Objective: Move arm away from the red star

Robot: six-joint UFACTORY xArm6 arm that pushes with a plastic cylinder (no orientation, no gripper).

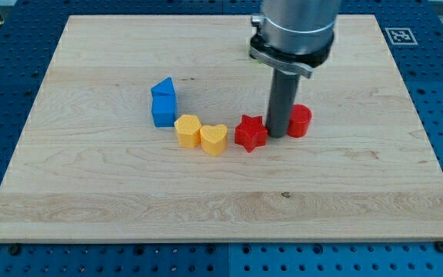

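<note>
A red star [250, 132] lies on the wooden board [91, 185] a little right of centre. My tip [278, 135] stands just to the star's right, between it and a red round block [300, 121], close to or touching both. The rod comes down from the grey arm at the view's top.
A yellow heart [214, 139] sits just left of the star, with a yellow hexagon [188, 130] touching it. Two blue blocks stand further left: a triangular one [164, 88] above a cube [164, 110]. Blue pegboard surrounds the board.
</note>
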